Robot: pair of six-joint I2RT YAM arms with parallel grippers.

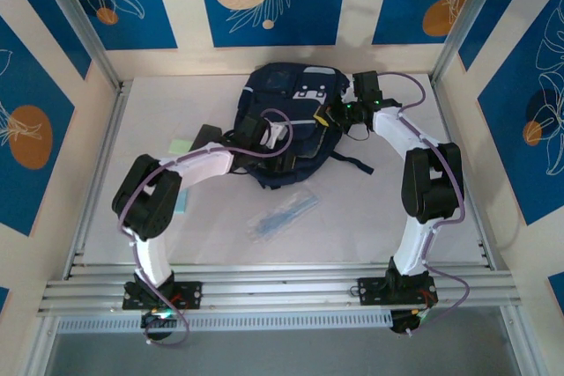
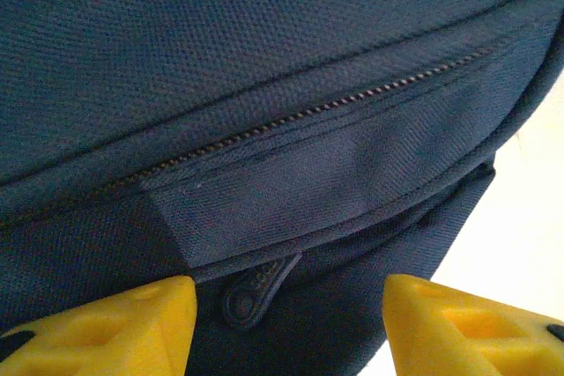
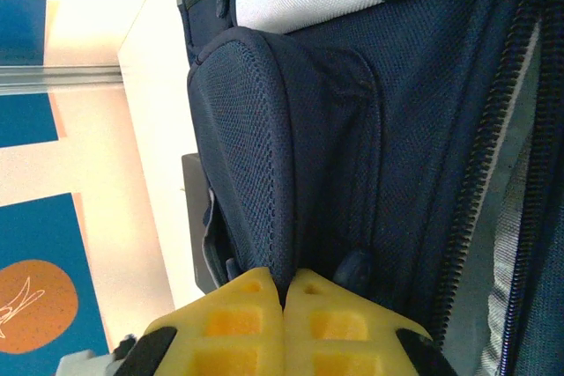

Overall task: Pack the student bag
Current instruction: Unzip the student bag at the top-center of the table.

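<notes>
The student bag, a dark navy backpack with white front patches, lies at the back middle of the table. My left gripper is open at the bag's near side. Its yellow fingertips stand on either side of a dark zipper pull tab without touching it, below a closed zipper line. My right gripper is shut on the bag's front pocket, pinching the fabric at the bag's right side. An open zipper track runs along the right of that view.
A clear plastic pouch with pens lies on the table in front of the bag. A pale green item sits to the left, beside the left arm. Black straps trail off the bag's right side. Patterned walls enclose the table.
</notes>
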